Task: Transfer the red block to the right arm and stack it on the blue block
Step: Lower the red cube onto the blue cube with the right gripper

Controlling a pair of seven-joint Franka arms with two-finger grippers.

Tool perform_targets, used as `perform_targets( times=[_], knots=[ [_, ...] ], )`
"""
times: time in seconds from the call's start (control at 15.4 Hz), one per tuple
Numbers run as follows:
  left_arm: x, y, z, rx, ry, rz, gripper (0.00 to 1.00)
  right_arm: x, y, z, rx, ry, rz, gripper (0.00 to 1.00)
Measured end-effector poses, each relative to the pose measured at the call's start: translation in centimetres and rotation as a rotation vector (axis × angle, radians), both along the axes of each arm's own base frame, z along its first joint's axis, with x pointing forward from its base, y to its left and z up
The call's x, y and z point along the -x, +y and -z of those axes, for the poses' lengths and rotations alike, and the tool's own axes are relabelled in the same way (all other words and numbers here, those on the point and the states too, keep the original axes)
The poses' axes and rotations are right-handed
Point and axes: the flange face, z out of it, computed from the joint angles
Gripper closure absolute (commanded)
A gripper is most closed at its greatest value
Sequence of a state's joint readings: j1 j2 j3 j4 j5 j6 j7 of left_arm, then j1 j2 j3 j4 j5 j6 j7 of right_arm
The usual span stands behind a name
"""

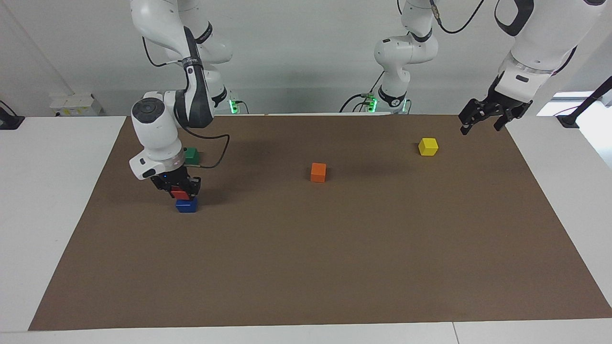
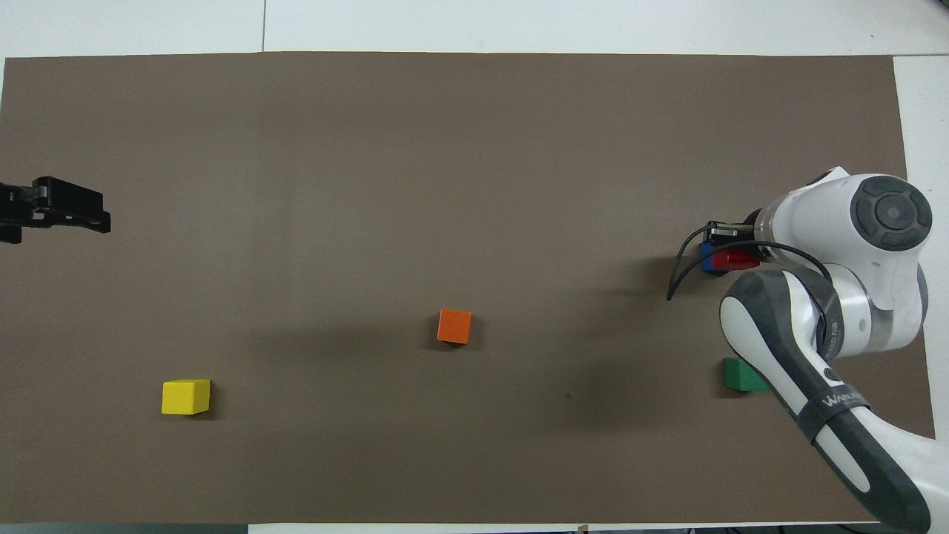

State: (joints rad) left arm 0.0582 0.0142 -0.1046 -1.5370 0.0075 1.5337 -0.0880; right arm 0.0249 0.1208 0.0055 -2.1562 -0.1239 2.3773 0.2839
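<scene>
Between the right gripper's [image 1: 180, 190] closed fingers sits the red block [image 1: 180, 194], resting on the blue block [image 1: 186, 205] directly beneath them. That arm is bent, wrist pointing down. Raised, the waiting left gripper [image 1: 483, 120] shows parted fingers.

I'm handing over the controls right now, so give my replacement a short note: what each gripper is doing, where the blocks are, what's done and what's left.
Right gripper: shut on the red block, which sits on or just above the blue block at the right arm's end of the table; I cannot tell if it has full contact.
Left gripper: open, holds nothing, waits over the mat's edge at the left arm's end.
Done: the red block is with the right arm, over the blue one.
Left: let go, lift away, check that the stack stands.
</scene>
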Motion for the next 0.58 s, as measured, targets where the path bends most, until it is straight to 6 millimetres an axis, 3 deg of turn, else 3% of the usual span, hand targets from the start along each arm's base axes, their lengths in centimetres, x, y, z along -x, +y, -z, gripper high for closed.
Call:
perform_targets(
  times=[0.58],
  knots=[
    [0.13, -0.34, 0.31, 0.000, 0.016, 0.006, 0.00, 0.15, 0.06, 1.13, -0.004, -0.007, -0.002, 1.00]
  ],
)
